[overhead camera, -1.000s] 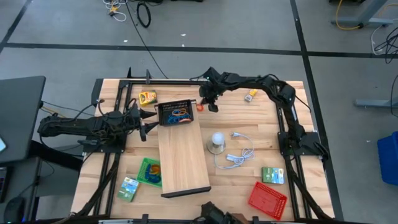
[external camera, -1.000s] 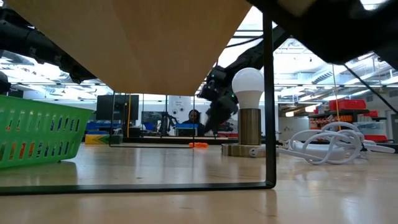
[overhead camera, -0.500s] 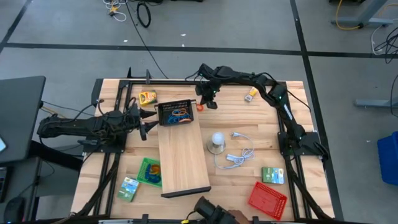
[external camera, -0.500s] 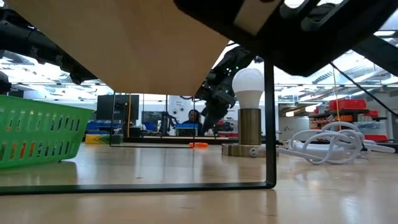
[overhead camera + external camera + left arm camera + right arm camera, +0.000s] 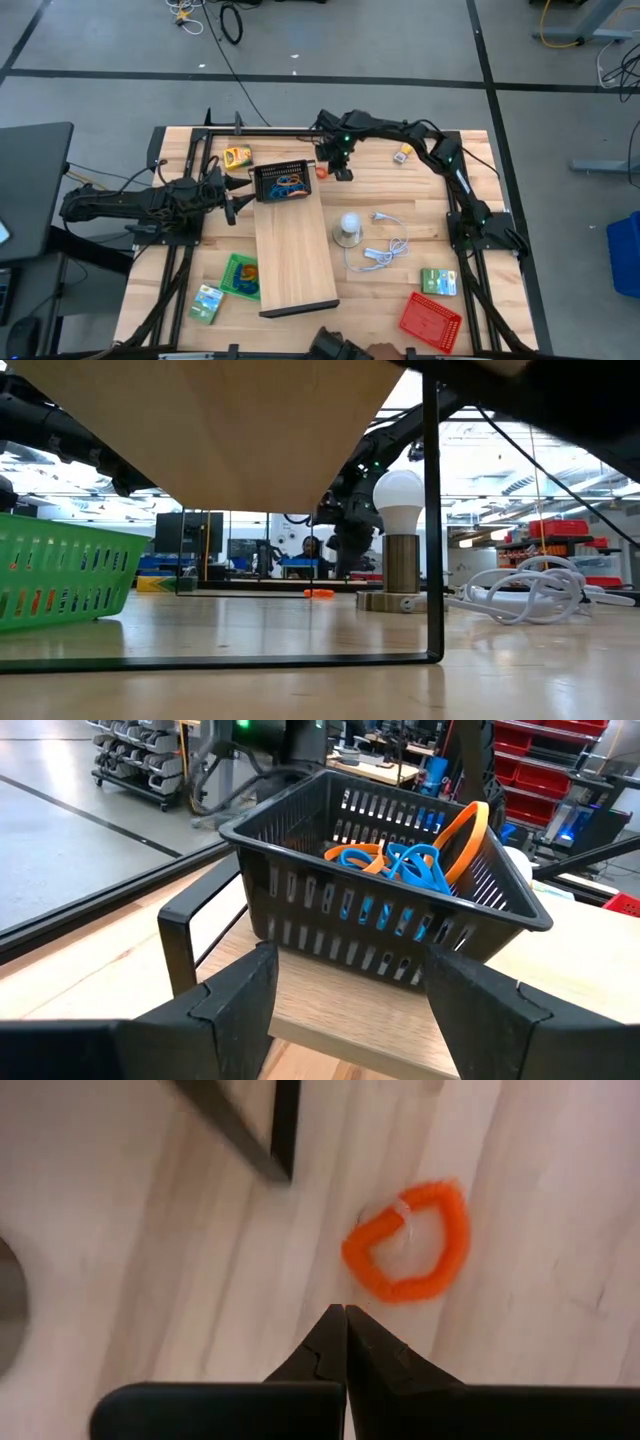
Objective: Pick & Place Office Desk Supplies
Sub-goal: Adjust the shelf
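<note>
Fingers: the right gripper (image 5: 345,1342) has its two fingers pressed tip to tip, holding nothing. The left gripper (image 5: 350,1000) has its fingers spread wide, also empty.

Position, right arm: the gripper hangs over the far part of the table (image 5: 400,200), just beside the black tray (image 5: 283,182). In the right wrist view an orange band (image 5: 408,1241) lies flat on the wood close ahead of the closed tips, apart from them. The high view shows the same band (image 5: 322,171) between the tray's right edge and the gripper.

Position, left arm: it waits at the table's left, facing the tray (image 5: 380,900), which stands on the end of the raised board (image 5: 293,250). The tray already contains blue bands (image 5: 410,863) and an orange loop (image 5: 462,830).

Other supplies remain out: a green box (image 5: 438,281) near the red tray (image 5: 430,318), a small yellow item (image 5: 402,153) at the far right, and another green box (image 5: 207,303) by the green tray (image 5: 241,276).

Assessment: the step in hand appears to be picking up the orange band. Recommended practice:
- Open the fingers before descending; closed tips would only push the band.
- Straddle one side of the loop, one finger inside, one outside.
- Descend until the tips meet the wood, since the band lies low.
- Keep clear of the tray's corner and the board's frame nearby.
</note>
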{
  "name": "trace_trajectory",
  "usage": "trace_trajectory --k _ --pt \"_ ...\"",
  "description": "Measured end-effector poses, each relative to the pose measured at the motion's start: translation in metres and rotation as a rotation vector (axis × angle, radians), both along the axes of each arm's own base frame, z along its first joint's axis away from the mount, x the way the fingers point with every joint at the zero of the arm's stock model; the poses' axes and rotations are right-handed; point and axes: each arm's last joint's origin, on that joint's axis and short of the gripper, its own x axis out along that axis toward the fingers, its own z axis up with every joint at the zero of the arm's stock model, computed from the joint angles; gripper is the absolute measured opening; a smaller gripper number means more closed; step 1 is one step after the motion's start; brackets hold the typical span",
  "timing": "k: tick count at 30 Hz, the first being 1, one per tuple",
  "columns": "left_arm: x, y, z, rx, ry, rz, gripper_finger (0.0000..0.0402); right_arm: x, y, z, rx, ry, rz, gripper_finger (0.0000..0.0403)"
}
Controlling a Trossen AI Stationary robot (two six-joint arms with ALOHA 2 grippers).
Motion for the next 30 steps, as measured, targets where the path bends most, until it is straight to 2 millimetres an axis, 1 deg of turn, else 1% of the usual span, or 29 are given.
trace_trajectory --k 2,5,8,11,16,20,22,24,30 --pt "0.0 0.0 0.0 -0.004 -0.001 -0.011 0.0252 0.0 0.005 -0.001 -0.042 0.042 0.019 0.0002" --pt "0.0 -0.001 0.0 -0.021 -0.006 -0.04 0.0252 0.0 0.013 -0.001 -0.09 0.09 0.082 0.0016" --pt "0.001 -0.002 0.0 -0.028 -0.005 -0.059 0.0252 0.005 0.019 0.001 -0.164 0.107 0.117 0.0039" --pt "0.001 -0.002 -0.001 -0.029 0.0 -0.063 0.0252 0.008 0.025 0.002 -0.194 0.114 0.14 0.0068" --pt "0.001 -0.002 -0.001 -0.028 0.002 -0.063 0.0252 0.011 0.029 0.003 -0.262 0.124 0.182 0.0118" --pt "0.001 -0.002 -0.001 -0.029 0.002 -0.069 0.0252 0.017 0.027 0.004 -0.403 0.124 0.191 0.0143" --pt "0.001 -0.002 -0.001 -0.031 0.002 -0.084 0.0252 0.022 0.025 0.005 -0.467 0.099 0.197 0.015" --pt "0.001 -0.003 -0.001 -0.033 0.002 -0.092 0.0252 0.024 0.026 0.006 -0.491 0.077 0.216 0.0152" --pt "0.001 -0.003 -0.002 -0.037 0.007 -0.108 0.0252 0.027 0.036 0.005 -0.442 0.054 0.27 0.0144"
